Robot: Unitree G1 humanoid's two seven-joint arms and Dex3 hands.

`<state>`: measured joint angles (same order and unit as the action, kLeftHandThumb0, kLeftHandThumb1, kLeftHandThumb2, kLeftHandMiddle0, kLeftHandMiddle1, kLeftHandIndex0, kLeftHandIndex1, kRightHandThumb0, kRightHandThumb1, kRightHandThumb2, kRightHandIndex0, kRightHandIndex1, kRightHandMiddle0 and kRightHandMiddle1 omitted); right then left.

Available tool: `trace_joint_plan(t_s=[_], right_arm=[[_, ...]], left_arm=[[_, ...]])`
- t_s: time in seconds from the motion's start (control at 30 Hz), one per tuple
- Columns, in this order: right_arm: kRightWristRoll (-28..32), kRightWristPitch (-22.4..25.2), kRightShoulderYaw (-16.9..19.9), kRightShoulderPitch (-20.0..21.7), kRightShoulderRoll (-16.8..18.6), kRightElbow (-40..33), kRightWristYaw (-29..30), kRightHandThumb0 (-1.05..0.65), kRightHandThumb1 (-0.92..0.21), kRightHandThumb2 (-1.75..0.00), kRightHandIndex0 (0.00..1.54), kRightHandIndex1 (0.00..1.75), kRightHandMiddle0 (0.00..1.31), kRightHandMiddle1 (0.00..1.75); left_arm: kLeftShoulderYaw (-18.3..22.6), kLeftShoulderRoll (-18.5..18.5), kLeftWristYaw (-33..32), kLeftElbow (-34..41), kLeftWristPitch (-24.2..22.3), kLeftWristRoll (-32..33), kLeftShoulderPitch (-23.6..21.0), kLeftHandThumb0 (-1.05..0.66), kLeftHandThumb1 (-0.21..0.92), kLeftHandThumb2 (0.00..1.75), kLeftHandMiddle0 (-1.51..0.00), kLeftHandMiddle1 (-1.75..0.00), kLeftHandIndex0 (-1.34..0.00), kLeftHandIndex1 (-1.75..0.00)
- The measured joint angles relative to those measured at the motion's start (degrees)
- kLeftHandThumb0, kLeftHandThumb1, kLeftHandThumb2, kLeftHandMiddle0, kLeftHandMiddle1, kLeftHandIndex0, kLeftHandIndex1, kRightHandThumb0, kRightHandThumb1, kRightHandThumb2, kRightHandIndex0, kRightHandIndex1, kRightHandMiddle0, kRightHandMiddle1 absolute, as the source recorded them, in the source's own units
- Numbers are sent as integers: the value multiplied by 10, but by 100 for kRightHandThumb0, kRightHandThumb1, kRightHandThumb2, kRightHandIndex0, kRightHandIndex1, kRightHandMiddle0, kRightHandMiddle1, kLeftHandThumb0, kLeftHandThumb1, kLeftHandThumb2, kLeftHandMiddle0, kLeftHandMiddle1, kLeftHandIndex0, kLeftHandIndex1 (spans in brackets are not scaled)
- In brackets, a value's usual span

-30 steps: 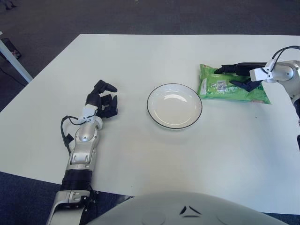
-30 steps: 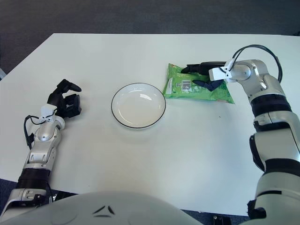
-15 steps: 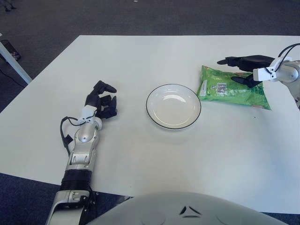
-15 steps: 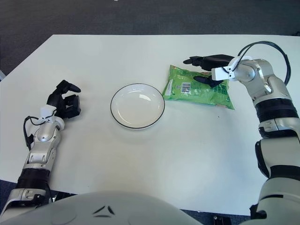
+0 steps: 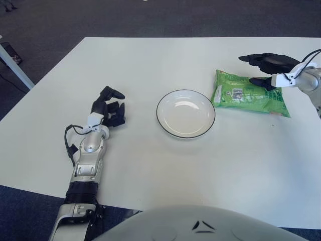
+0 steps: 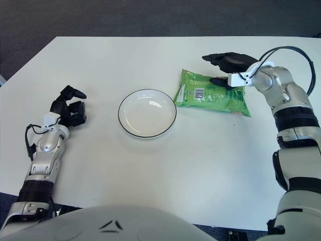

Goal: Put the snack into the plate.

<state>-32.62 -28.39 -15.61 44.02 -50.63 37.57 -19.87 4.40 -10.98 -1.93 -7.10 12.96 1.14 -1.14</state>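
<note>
A white table (image 5: 165, 165) was seen filling most of both views, with dark carpet beyond its far edge. On it, near the middle, a white plate (image 5: 185, 113) with a dark rim was set, and nothing lay in it. Just to the right of the plate, close to its rim but outside it, a green snack packet (image 6: 212, 94) was laid flat on the table, its barcode label turned up.

The right hand (image 6: 231, 68) was held over the far right part of the packet, its dark fingers (image 6: 220, 58) spread and extended toward the left, with one lower finger reaching down at the packet's upper edge. Nothing was gripped; whether that lower finger was touching the wrapper could not be told.

The left hand (image 5: 109, 109) was seen at the left side of the table, well apart from the plate, its fingers curled inward with nothing held between them.
</note>
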Motion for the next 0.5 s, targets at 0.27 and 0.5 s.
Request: trace_joint_plan(t_s=[0.27,0.5], right_arm=[[1,54,17,-22,7,-33,17,-105,-92,-104,0,0,0,10],[4,65,18,-28,6,-44,-1,-105,-92,-103,0,0,0,2]], left_arm=[[-1,0,0,4,-5,0,0,-42,51,107,-114,-175,-46,-175],[-1,0,0,4,-5,-1,0,-42,51,107,-115,-175,-46,-175]])
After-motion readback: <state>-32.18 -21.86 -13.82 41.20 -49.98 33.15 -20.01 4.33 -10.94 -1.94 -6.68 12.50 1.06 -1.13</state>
